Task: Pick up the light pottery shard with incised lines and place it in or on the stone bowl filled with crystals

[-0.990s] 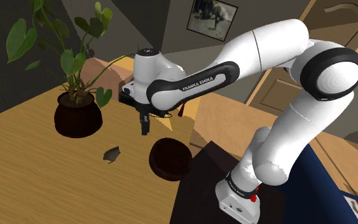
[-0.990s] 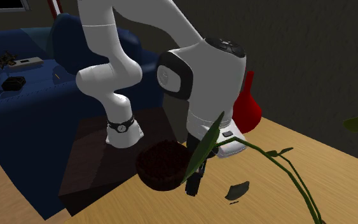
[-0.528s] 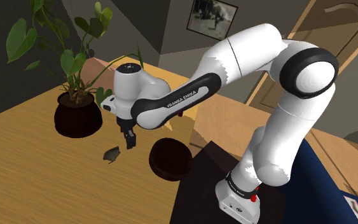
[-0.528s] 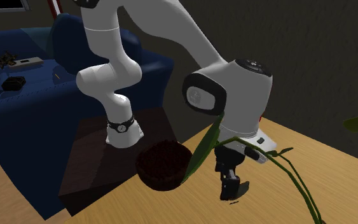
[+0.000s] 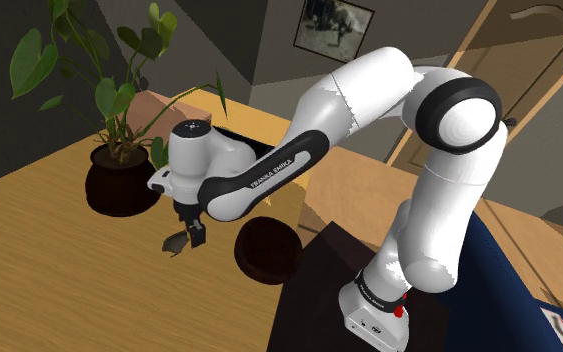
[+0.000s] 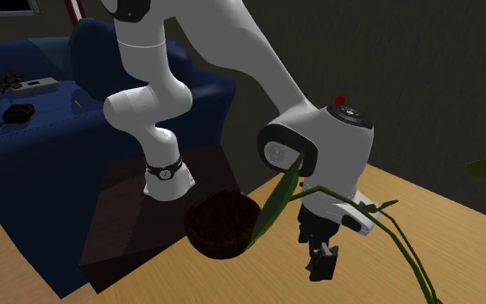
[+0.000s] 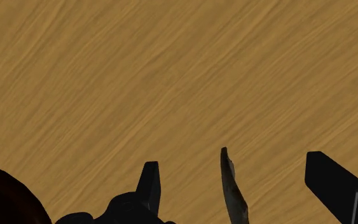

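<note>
The shard [image 5: 173,243] is a small dark-looking flat piece lying on the wooden table [image 5: 49,270], left of the dark round bowl [image 5: 267,250] in the shoulder view. My gripper [image 5: 192,238] has come down right at the shard, fingers pointing at the table. In the wrist view the shard [image 7: 233,188] shows edge-on, pale and thin, between the two fingers [image 7: 149,183], which stand wide apart without touching it. From the second exterior view the gripper [image 6: 322,264] hides most of the shard, and the bowl [image 6: 222,224] sits to its left.
A potted plant [image 5: 121,185] stands behind the shard, and one of its long leaves [image 6: 275,203] crosses in front of the hand. A red vase [image 6: 337,142] and a blue sofa [image 6: 51,121] lie beyond. The dark stand [image 5: 334,265] borders the bowl.
The hand has swung from above the bowl's far side toward the shoulder view's left and sunk down. Its open fingers now straddle the shard near the tabletop.
</note>
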Controlling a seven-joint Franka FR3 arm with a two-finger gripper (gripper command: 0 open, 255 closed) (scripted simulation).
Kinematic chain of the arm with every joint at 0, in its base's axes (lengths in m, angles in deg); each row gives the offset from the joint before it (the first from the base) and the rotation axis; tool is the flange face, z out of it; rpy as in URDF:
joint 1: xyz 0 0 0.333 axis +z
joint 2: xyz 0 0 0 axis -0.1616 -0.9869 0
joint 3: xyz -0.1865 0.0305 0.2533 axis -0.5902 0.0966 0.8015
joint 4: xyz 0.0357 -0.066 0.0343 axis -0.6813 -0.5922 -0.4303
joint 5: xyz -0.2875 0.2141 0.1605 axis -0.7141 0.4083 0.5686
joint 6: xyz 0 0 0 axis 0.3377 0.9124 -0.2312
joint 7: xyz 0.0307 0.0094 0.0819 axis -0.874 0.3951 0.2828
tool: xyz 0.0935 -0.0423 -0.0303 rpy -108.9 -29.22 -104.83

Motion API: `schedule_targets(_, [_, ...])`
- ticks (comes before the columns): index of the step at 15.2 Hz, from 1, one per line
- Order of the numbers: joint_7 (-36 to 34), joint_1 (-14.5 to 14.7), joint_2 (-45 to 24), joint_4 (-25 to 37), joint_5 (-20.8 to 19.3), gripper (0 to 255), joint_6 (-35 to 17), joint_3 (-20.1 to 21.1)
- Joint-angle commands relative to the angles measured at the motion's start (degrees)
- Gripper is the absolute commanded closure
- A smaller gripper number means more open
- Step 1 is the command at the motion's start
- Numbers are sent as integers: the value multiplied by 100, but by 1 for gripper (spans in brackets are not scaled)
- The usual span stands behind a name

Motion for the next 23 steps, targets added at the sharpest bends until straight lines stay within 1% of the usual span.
schedule_targets(1, [-43, 6, -140, -36, -73, 0, -174, -32])
schedule_targets(9, [-43, 7, -140, -36, -73, 0, -173, -33])
schedule_targets(10, [-43, 7, -140, -36, -73, 255, -173, -33])
schedule_targets(19, [-43, 7, -140, -36, -73, 255, -174, -33])
schedule_targets(23, [53, -22, 91, 7, 46, 255, 89, 12])
